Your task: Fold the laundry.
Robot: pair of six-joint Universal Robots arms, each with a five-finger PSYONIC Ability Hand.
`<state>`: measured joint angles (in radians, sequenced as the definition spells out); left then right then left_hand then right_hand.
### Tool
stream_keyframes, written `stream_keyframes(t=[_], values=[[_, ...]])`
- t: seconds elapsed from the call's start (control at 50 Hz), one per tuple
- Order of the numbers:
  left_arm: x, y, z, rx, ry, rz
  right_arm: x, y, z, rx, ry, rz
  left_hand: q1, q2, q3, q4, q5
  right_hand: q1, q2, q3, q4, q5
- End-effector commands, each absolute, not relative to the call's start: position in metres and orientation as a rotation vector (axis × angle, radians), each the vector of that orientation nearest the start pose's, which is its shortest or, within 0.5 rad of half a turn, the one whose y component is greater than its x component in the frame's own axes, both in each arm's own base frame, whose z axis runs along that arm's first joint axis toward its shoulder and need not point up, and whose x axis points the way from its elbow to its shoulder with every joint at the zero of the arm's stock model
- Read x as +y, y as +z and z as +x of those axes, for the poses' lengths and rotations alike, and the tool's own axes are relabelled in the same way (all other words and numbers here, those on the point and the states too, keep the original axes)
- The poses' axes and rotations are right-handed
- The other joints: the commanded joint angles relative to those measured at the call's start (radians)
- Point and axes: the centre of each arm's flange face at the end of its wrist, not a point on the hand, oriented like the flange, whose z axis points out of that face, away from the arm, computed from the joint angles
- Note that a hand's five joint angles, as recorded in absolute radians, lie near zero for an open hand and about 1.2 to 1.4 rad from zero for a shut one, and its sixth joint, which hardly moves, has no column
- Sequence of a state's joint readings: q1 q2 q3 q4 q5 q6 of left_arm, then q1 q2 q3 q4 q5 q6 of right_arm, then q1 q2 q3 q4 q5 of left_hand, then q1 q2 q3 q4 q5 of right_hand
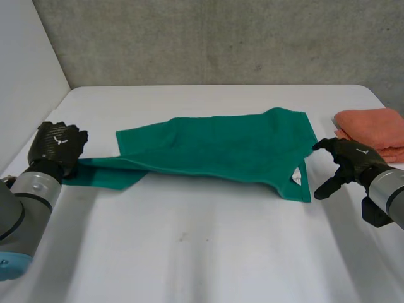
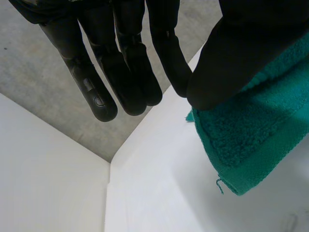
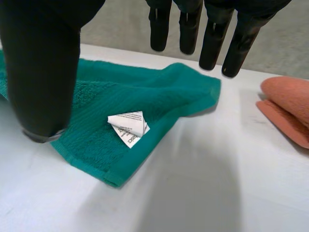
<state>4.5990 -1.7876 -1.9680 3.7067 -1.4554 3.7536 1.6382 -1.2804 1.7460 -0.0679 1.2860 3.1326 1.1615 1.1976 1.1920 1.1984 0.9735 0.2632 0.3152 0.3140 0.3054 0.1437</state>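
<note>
A green towel (image 1: 214,148) lies spread across the middle of the white table (image 1: 189,246), its long edge folded over. My left hand (image 1: 57,144) is at the towel's left end. In the left wrist view its thumb (image 2: 241,48) is closed on the towel's corner (image 2: 241,140), which sticks out beneath it. My right hand (image 1: 347,161) hovers open just beside the towel's right corner, touching nothing. A white label (image 3: 128,126) lies on that corner of the towel (image 3: 120,96), below the spread fingers (image 3: 212,43).
A folded orange towel (image 1: 372,129) sits at the table's right edge, just behind my right hand, and appears beside the fingertips in the right wrist view (image 3: 287,106). A grey wall runs behind the table's far edge.
</note>
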Motion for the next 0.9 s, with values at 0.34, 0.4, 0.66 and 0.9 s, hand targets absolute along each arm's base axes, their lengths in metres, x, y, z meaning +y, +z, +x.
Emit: stream_keyframes(t=[0.34, 0.4, 0.66, 0.9], values=[[-0.294, 0.175, -0.176, 1.945, -1.972, 0.844, -0.295, 0.135, 0.222, 2.42, -1.475, -0.685, 0.235, 0.199, 0.204, 0.198, 0.248, 0.247, 0.195, 0.197, 0.205, 0.192], [-0.295, 0.175, -0.176, 1.944, -1.975, 0.845, -0.297, 0.132, 0.228, 2.418, -1.478, -0.701, 0.235, 0.199, 0.204, 0.198, 0.248, 0.283, 0.231, 0.232, 0.24, 0.228], [-0.294, 0.175, -0.176, 1.949, -1.976, 0.842, -0.316, 0.111, 0.234, 2.457, -1.505, -0.797, 0.235, 0.199, 0.204, 0.198, 0.248, 0.447, 0.395, 0.396, 0.405, 0.392], [-0.294, 0.174, -0.176, 1.951, -1.974, 0.843, -0.328, 0.114, 0.238, 2.438, -1.547, -0.794, 0.235, 0.199, 0.204, 0.198, 0.248, 0.632, 0.58, 0.581, 0.59, 0.577]])
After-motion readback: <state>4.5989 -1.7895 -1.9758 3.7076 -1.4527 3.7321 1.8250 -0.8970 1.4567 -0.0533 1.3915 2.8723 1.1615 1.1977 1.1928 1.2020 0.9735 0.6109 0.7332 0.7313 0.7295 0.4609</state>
